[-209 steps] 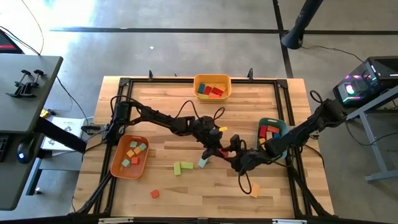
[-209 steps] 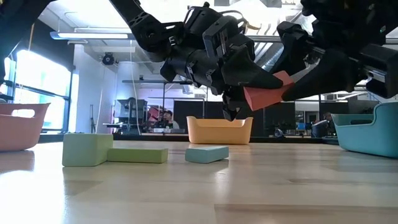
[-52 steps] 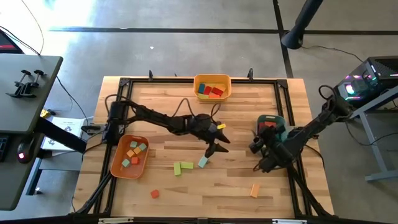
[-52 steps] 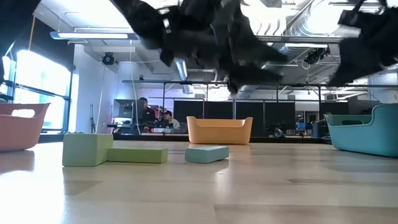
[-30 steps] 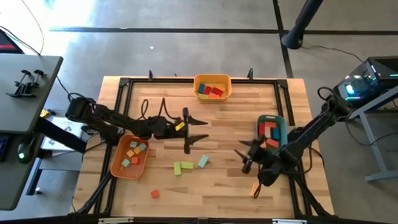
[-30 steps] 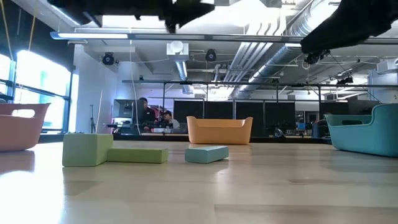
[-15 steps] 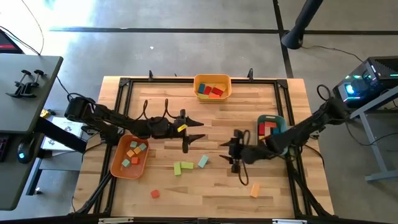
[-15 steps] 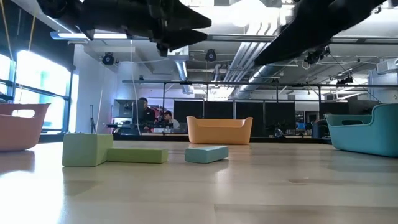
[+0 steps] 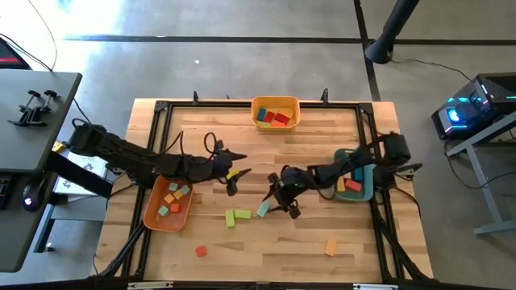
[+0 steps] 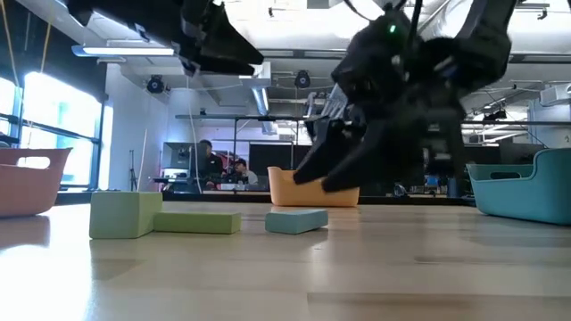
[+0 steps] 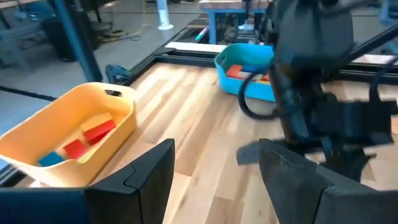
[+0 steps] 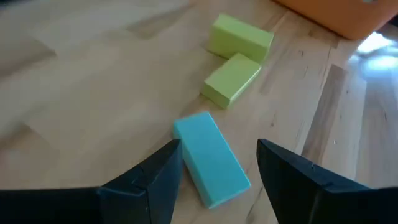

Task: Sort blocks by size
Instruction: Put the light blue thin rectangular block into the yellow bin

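A teal bar [image 9: 263, 210] lies flat on the table; it also shows in the right wrist view [image 12: 211, 158] and the low view [image 10: 296, 220]. Two light green blocks [image 9: 236, 216] lie just left of it, one a bar [image 12: 231, 79], one thicker [image 12: 239, 37]. My right gripper [image 9: 280, 203] is open and empty, slanting down just right of the teal bar, above the table [image 10: 317, 181]. My left gripper [image 9: 234, 179] is open and empty, high over the table's middle left [image 10: 223, 45]. An orange block [image 9: 330, 246] and a red block [image 9: 200, 251] lie near the front edge.
A yellow tray [image 9: 275, 111] with blocks stands at the far middle, an orange tray [image 9: 153, 216] with small blocks at the left, a teal tray [image 9: 360, 192] with blocks at the right under my right arm. Bare wood lies between the trays.
My right gripper has shifted a little toward the table's left and come down beside the teal bar, open. My left gripper has drawn back a little toward the table's left. The blocks on the table have not moved, but I no longer hold a red block.
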You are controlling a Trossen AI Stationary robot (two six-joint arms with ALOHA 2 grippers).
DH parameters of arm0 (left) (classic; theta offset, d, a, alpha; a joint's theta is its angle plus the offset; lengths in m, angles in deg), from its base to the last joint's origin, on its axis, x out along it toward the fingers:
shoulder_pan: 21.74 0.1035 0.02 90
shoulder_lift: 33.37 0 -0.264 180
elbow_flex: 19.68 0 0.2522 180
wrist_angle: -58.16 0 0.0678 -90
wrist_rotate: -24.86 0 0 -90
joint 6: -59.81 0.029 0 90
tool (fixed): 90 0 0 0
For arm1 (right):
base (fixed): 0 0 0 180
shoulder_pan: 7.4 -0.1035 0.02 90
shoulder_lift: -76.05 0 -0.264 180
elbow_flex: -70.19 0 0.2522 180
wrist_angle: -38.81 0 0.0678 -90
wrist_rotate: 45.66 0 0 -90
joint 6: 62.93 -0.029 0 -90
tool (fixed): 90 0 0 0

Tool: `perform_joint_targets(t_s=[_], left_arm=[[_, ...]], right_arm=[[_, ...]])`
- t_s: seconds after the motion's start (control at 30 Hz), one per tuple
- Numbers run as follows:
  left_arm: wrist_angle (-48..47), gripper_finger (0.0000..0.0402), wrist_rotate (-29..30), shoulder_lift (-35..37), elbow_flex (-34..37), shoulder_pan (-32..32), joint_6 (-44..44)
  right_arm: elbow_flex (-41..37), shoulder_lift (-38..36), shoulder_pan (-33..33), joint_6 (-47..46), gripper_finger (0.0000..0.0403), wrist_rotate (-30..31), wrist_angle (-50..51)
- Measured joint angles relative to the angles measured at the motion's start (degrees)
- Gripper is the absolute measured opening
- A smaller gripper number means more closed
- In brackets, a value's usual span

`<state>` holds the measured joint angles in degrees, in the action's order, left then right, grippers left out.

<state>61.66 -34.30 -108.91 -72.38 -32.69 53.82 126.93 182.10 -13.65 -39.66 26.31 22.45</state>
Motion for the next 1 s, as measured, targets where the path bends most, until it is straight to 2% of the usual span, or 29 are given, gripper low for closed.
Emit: perform_joint_targets(t_s=[0.17, 0.3, 0.53, 0.77, 1.0], left_arm=[[-0.74, 0.0218, 1.85, 0.37, 0.00, -0.49, 0.05], [-0.90, 0.0218, 1.91, -0.53, 0.00, -0.49, -0.40], [-1.04, 0.0218, 2.02, -1.15, 0.00, -0.40, -1.41], [-1.04, 0.0218, 2.01, -1.11, 0.00, -0.40, -1.41], [-1.56, 0.0218, 2.00, -1.13, 0.00, -0.40, -1.38]], right_arm=[[1.70, 5.32, 1.40, 2.21, 0.0204, -0.91, -3.15], [4.97, 9.14, 1.85, 1.86, 0.0204, -6.46, -2.46], [9.41, 13.47, 2.16, 0.93, 0.0204, -9.97, 0.17], [9.33, 12.97, 4.02, -5.31, 0.0204, -10.07, 2.51], [8.73, 4.42, 7.32, -8.94, 0.0204, -7.00, 13.89]])
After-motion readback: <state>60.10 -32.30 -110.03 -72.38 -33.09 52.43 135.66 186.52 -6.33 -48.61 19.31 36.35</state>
